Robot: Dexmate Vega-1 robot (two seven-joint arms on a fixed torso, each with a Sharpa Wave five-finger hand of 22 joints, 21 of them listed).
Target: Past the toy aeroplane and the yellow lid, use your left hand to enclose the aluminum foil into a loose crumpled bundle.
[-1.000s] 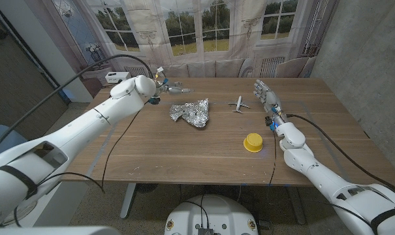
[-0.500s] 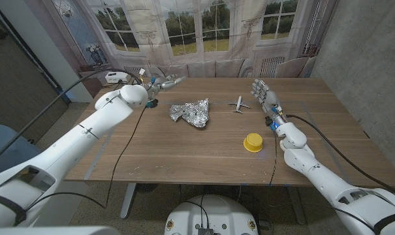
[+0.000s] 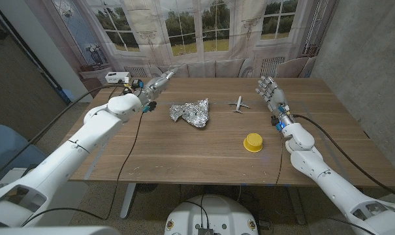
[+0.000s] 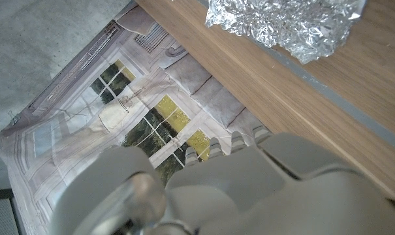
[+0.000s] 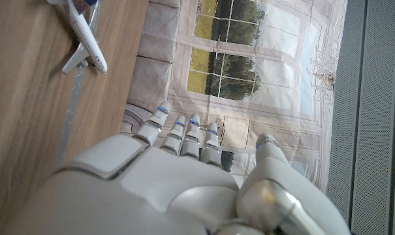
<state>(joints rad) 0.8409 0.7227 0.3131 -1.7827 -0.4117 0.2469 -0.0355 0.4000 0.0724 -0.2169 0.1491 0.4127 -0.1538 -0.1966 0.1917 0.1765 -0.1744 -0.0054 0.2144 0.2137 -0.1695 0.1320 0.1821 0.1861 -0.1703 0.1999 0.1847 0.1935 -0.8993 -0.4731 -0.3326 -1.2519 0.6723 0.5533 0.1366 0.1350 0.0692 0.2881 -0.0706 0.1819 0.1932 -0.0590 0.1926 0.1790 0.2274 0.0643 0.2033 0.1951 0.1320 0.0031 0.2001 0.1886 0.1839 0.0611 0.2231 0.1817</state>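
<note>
The aluminum foil (image 3: 191,112) is lying crumpled near the middle of the wooden desk (image 3: 184,153), with the toy aeroplane (image 3: 238,104) sitting just beside it toward the robot's right and the yellow lid (image 3: 252,142) resting nearer the front edge. The left hand (image 3: 157,84) is hovering over the desk's far left corner, apart from the foil, fingers stretched out and holding nothing. The right hand (image 3: 269,94) is held out level above the desk to the right of the aeroplane with its fingers spread, also gripping nothing.
</note>
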